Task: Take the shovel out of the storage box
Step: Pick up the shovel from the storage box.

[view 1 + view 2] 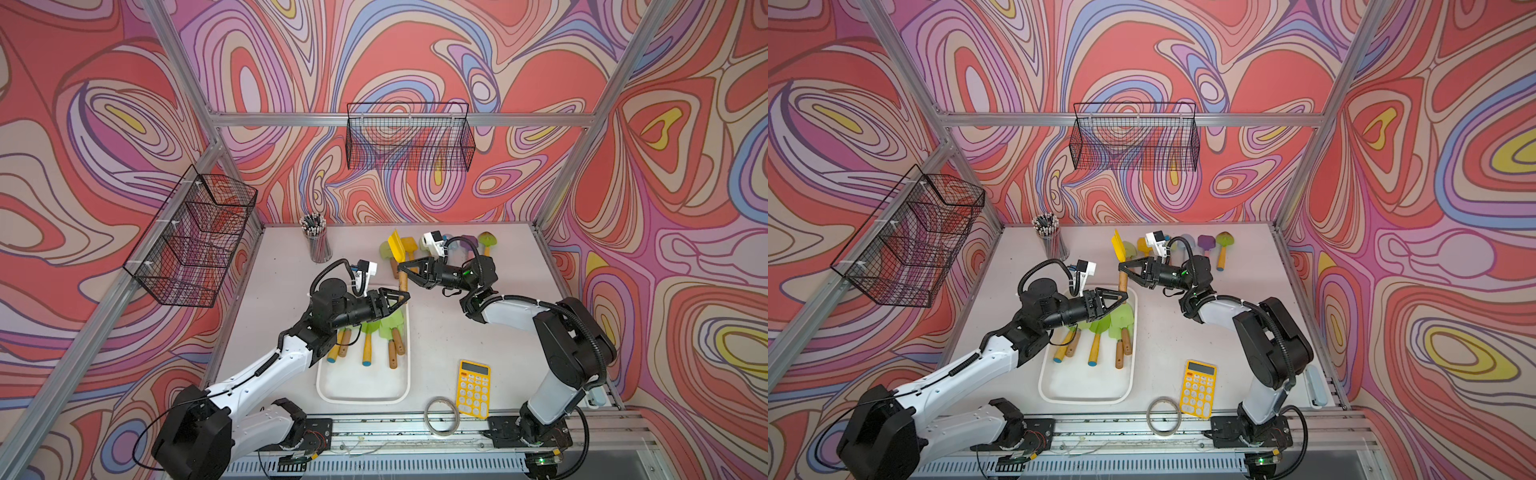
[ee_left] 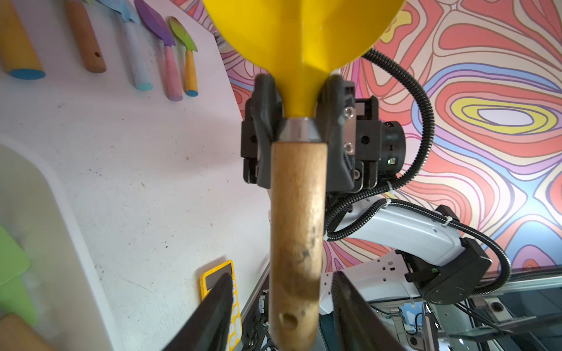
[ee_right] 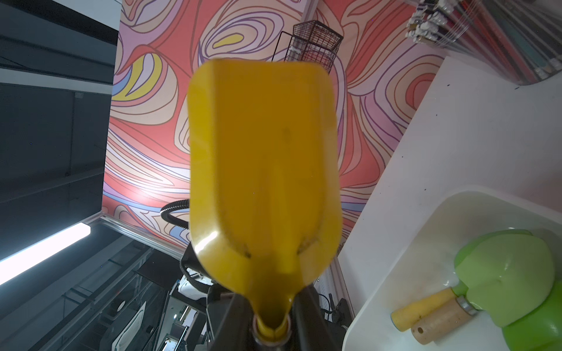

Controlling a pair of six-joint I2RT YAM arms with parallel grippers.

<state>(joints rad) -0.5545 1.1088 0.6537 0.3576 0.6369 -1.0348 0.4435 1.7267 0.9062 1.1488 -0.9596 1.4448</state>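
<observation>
The shovel [image 1: 395, 245], yellow blade and wooden handle, is up in the air and standing nearly upright, blade on top, handle hanging down over the far right corner of the storage box [image 1: 361, 400]. The right gripper [image 1: 402, 272] has it: jaws clamped tight on the yellow neck just above the metal collar, plain to see in the left wrist view [image 2: 299, 100]. The left gripper [image 1: 405, 296] sits lower, at the handle's bottom end, jaws parted, one finger either side of the wood with a gap showing on both sides [image 2: 286, 316], so nothing is in its grasp. In the right wrist view the blade [image 3: 261, 167] fills the middle, the gripper closed on the neck beneath it. Down in the white box lie the green shovels [image 1: 392, 328], heads overlapping, handles pointing toward the robot. Along the far edge of the table is a row of coloured shovels [image 1: 484, 239], and near the front, well apart from the box, the yellow calculator [image 1: 473, 388] with a tape roll [image 1: 441, 417] just beside it.
</observation>
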